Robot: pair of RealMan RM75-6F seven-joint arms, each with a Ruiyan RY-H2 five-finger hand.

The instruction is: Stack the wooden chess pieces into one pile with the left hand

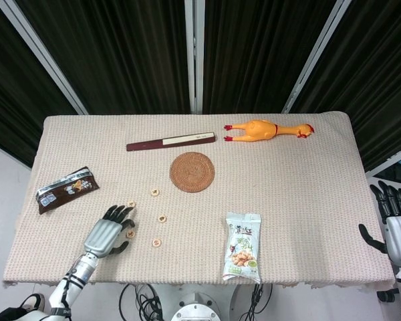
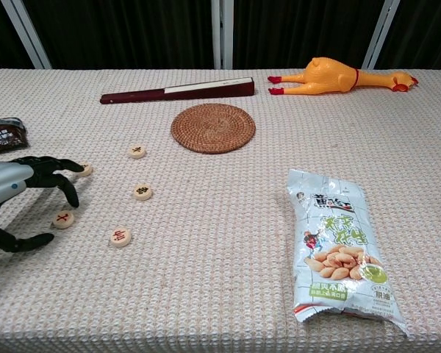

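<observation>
Several round wooden chess pieces lie loose and apart on the cloth-covered table (image 2: pixel 228 294), none stacked: one (image 2: pixel 137 151) near the mat, one (image 2: pixel 142 193) in the middle, one (image 2: pixel 120 237) at the front, one (image 2: pixel 62 219) between my left thumb and fingers, one (image 2: pixel 84 170) partly hidden behind them. My left hand (image 2: pixel 18 198) (image 1: pixel 108 232) is down at the table by the left pieces, fingers spread and curved downward, thumb apart, holding nothing. My right hand (image 1: pixel 395 224) hangs past the table's right edge, fingers apart, empty.
A round woven mat (image 2: pixel 213 127) lies behind the pieces, a dark folded fan (image 2: pixel 178 90) and a rubber chicken (image 2: pixel 339 76) at the back. A peanut packet (image 2: pixel 339 248) lies front right, a dark snack packet (image 1: pixel 67 189) at the left edge.
</observation>
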